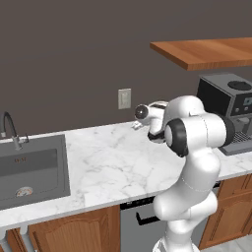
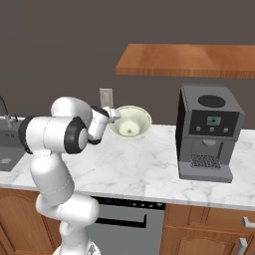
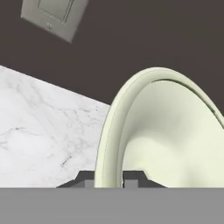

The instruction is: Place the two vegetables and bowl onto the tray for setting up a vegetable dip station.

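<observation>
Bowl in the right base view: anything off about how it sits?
Yes. The bowl is tipped up on edge, its opening facing the camera rather than the ceiling. In the hand view the gripper is shut on its rim, one finger each side. The counter shows no spill.
</observation>
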Motion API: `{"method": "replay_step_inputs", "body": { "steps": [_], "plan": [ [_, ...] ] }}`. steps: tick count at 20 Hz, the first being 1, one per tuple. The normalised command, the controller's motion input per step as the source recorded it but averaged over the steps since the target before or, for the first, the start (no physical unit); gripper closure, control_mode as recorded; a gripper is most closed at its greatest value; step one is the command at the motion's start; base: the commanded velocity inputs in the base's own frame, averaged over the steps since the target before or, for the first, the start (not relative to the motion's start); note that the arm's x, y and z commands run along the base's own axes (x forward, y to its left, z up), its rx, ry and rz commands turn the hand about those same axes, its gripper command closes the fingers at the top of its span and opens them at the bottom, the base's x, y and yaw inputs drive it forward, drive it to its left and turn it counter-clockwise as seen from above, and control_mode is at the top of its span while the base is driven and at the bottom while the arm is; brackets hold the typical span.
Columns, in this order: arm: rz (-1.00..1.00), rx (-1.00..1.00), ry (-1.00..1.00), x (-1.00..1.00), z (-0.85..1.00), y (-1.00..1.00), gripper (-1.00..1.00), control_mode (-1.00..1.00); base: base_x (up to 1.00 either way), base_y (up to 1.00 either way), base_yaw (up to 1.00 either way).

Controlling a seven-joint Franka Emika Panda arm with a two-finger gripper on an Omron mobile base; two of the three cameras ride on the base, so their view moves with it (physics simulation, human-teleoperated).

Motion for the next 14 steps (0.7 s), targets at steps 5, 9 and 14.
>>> {"method": "replay_step_inputs", "body": {
  "steps": [5,9,14],
  "plan": [
    [0.0,-0.22,0.07,-0.04,0.3,0.32,1.0,-1.0,0.0,0.0,0.0],
    [0.0,-0.19,0.09,-0.08,0.31,0.31,1.0,-1.0,0.0,0.0,0.0],
    [0.0,-0.19,0.15,-0.07,0.31,0.35,1.0,-1.0,0.0,0.0,0.0]
  ]
}}
